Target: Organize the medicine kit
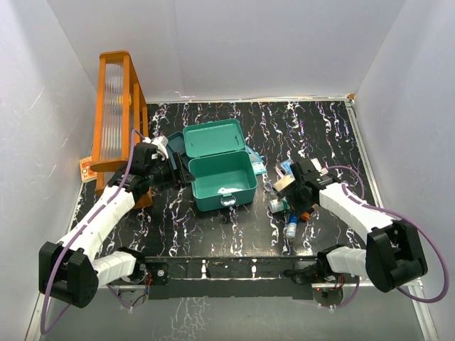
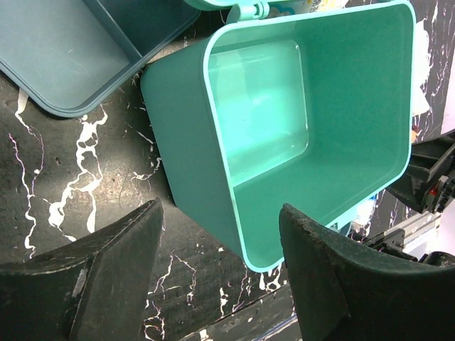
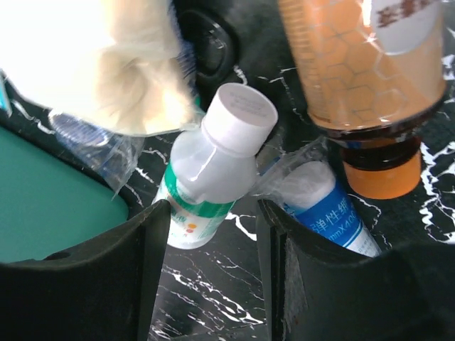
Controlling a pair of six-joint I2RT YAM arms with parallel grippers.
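The medicine kit (image 1: 222, 181) stands open in the middle of the table, its lid (image 1: 213, 137) tipped back. In the left wrist view the kit's inside (image 2: 284, 121) is bare. My left gripper (image 1: 183, 174) (image 2: 220, 208) is open at the kit's left side, with a corner of the kit between the fingers and table showing beside the left one. My right gripper (image 1: 284, 190) (image 3: 213, 209) is half open around a lying white bottle with a green label (image 3: 213, 170). The bottle's base sits between the fingertips, against the left finger, with a gap on the right.
A wrapped bandage roll (image 3: 323, 209), an amber bottle with an orange cap (image 3: 362, 71) and a bag of beige wadding (image 3: 99, 64) crowd the right gripper. More small bottles (image 1: 290, 229) lie nearby. A blue-teal tray (image 2: 64, 50) and a tall orange rack (image 1: 117, 114) stand at the left.
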